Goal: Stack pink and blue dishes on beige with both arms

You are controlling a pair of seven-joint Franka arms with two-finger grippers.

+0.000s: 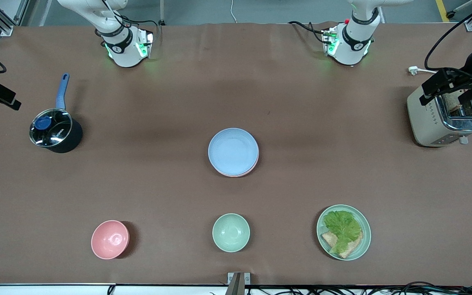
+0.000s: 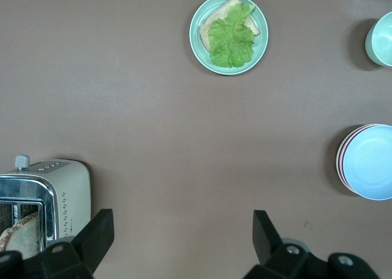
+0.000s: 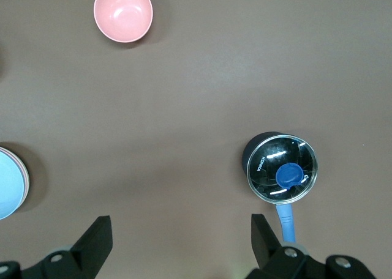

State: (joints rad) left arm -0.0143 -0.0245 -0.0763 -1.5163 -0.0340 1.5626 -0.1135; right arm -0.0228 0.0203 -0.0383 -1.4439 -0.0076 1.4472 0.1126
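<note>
So most of the stack was hidden: the blue plate (image 1: 233, 150) sat on top at mid-table, only a thin pink rim (image 1: 254, 165) peeked out from under it, and I couldn't make out the beige one at all. In both wrist views that stack was cut off at the frame edge.

The left gripper (image 2: 184, 236) hung up high at its own end of the table, fingers spread wide with nothing between them, right above the toaster (image 1: 445, 119) with a slice of bread in its slot. The stack lay well apart from it toward mid-table. The right gripper (image 3: 182, 239) was the same deal, wide open and empty, up over bare table near the lidded saucepan (image 1: 55, 131), again well away from the stack. In the front view it was barely visible at the frame edge.

Everything sat on a plain brown table cover (image 1: 158, 184). Nearer the front camera were a pink bowl (image 1: 110, 239), a mint bowl (image 1: 230, 232) and a green plate with lettuce and bread (image 1: 343, 232). Cables ran along the table edges.
</note>
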